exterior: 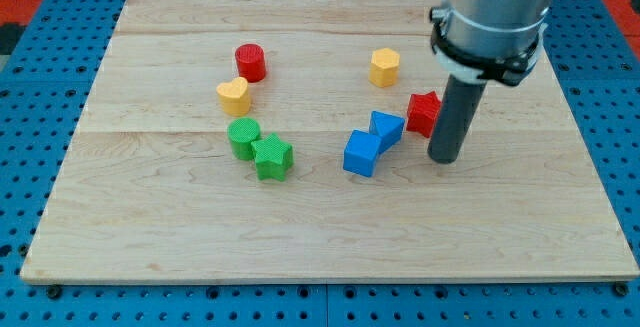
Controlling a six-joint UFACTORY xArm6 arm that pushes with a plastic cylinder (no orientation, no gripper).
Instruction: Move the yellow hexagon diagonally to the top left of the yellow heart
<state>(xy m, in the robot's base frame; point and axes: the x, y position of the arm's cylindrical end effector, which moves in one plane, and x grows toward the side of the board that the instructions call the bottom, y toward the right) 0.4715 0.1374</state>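
Sitting flat yellow hexagon (384, 67), no long axis, my tip (445, 158) well apart

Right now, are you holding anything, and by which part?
Nothing is held: I only push. My tip rests on the board beside the red block, to its right, far from the yellow hexagon.

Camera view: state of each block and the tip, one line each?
yellow hexagon: upright, alone, untouched
yellow heart: below red cylinder
green cylinder: touching green star
blue cubes: touching
red star: partly hidden by rod
my tip: right of blue cubes
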